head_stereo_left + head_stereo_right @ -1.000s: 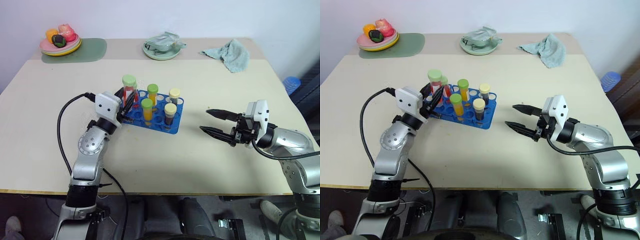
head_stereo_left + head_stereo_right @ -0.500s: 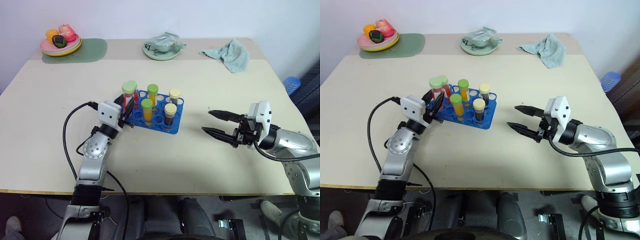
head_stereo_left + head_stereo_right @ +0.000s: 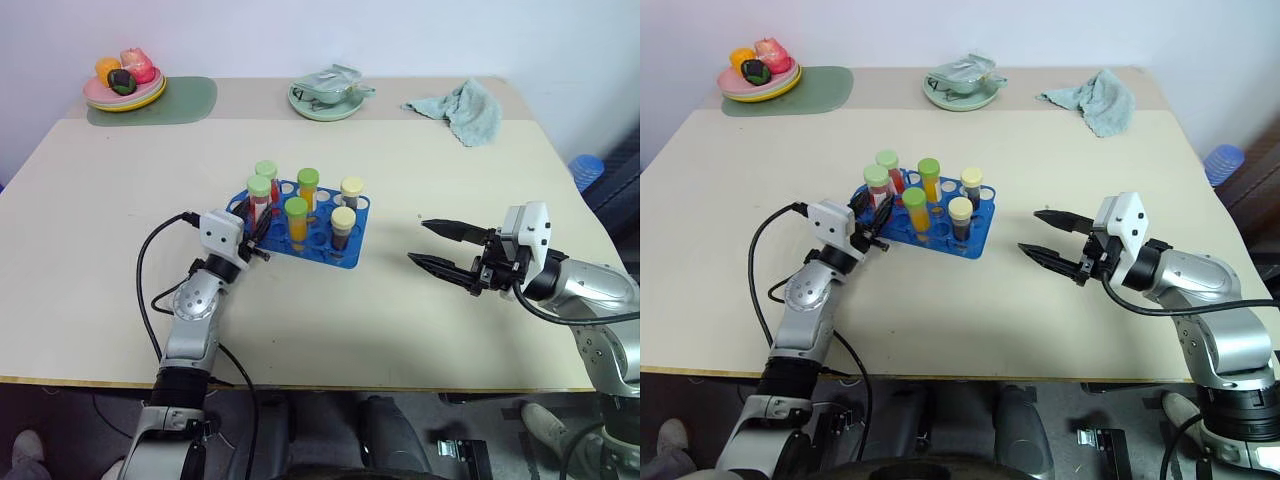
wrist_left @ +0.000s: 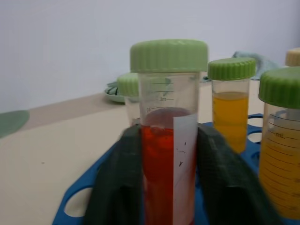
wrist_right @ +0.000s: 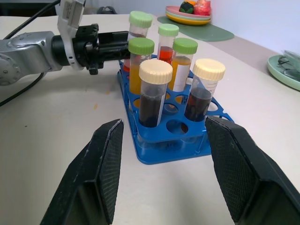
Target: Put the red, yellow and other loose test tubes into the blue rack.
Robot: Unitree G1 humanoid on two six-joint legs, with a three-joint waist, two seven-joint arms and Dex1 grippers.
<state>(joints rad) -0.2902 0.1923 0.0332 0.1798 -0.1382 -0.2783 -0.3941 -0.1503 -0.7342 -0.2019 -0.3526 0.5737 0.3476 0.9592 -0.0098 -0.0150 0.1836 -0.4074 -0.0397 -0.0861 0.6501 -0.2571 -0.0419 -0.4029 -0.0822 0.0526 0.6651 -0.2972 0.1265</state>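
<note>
Looking first at the hazards, found the left claw (image 3: 256, 224) closed on the red tube (image 4: 166, 154), both dark fingers (image 4: 117, 187) pressed against its sides below the green cap, the tube upright in a hole near the left end of the blue rack (image 3: 335, 256) among five other capped tubes. Could not tell from any view about the tube's foot reaching the bottom of its hole. Feared a tube dragged back up or tipped by a retreat before a full release, and a light rack shoved or skidded across the smooth top by a sideways pull. Reckoned also on a snag against the neighbouring yellow tube (image 4: 229, 117) just beyond the fingers, given so tight a cluster. Found the right claw (image 3: 416, 240) gaping wide and holding nothing, hovering over bare table to the right of the rack, well apart from it; judged it no threat unless swung in toward the rack's near edge. Noted a broad, pale beige table (image 3: 400, 330), matt and flat, with a plate of fruit (image 3: 124, 90) on a green mat (image 3: 190, 100) at the far left, a green dish (image 3: 328, 98) at the far middle and a crumpled teal cloth (image 3: 462, 108) at the far right, all well away from the work. Saw a plain pale wall (image 3: 300, 30) behind, and a blue ribbed thing (image 3: 583, 168) off the table's right side, too cut off to name.
</note>
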